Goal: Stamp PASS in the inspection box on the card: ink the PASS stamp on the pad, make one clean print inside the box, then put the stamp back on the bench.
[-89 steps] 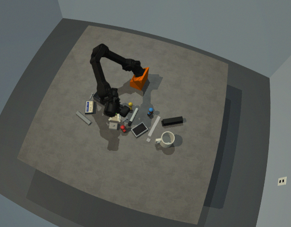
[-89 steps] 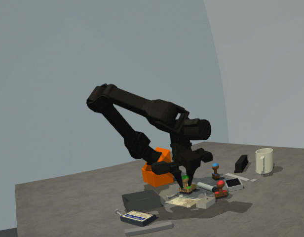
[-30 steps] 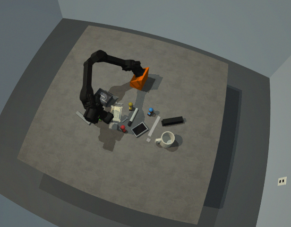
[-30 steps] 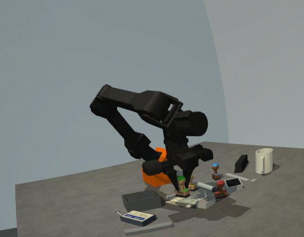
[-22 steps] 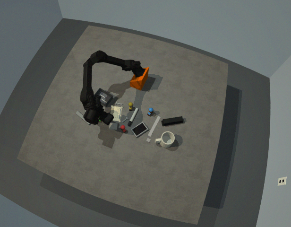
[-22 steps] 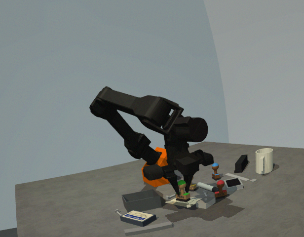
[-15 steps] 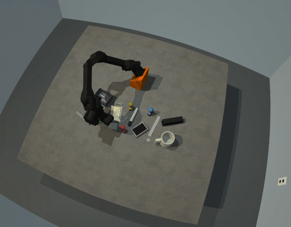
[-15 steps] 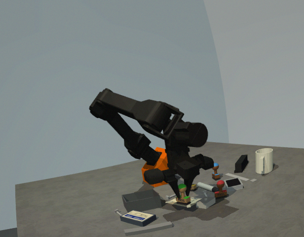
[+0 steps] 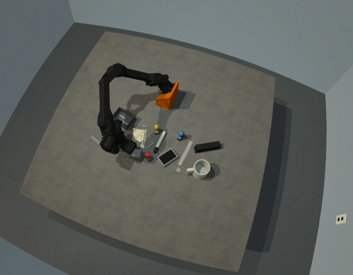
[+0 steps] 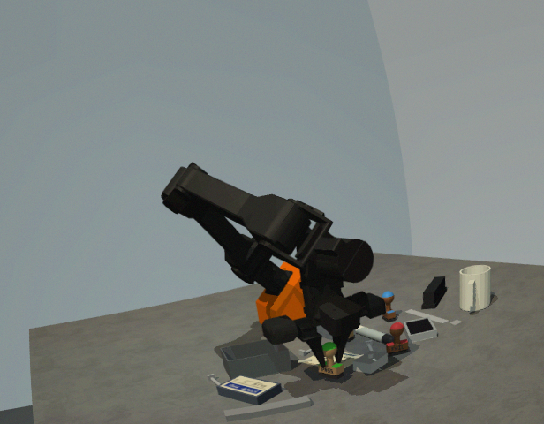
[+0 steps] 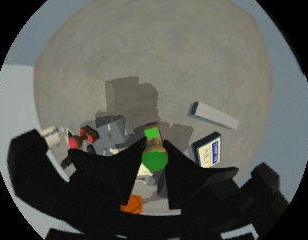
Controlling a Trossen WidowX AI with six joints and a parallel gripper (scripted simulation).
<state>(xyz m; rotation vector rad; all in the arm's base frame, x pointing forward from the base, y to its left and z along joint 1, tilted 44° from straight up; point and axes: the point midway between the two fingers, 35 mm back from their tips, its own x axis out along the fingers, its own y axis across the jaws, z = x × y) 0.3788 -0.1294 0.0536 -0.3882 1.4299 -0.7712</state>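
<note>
My gripper point(image 10: 331, 362) point(image 11: 154, 140) is shut on the green-topped PASS stamp point(image 10: 328, 348) point(image 11: 155, 159), which stands upright between the fingertips. Its wooden base is at or just above the bench beside the card; whether it touches cannot be told. The cream card point(image 9: 139, 134) point(image 10: 351, 355) point(image 11: 144, 170) lies partly behind the stamp and fingers in the exterior view and the wrist view. Its box and any print cannot be made out. The ink pad point(image 9: 168, 157) point(image 10: 419, 326), black in a pale frame, lies open away from the gripper. The stamp's underside is hidden.
A grey block point(image 9: 136, 154) point(image 10: 370, 361) and red stamp point(image 9: 147, 154) point(image 10: 396, 327) stand near the card. A grey tray point(image 10: 256, 362), labelled box point(image 10: 249, 387) and grey bar point(image 10: 268, 408) point(image 11: 214, 115) are on the other side. Yellow stamp point(image 9: 156, 126), blue stamp point(image 9: 181, 133), marker point(image 9: 161, 138), mug point(image 9: 202, 168).
</note>
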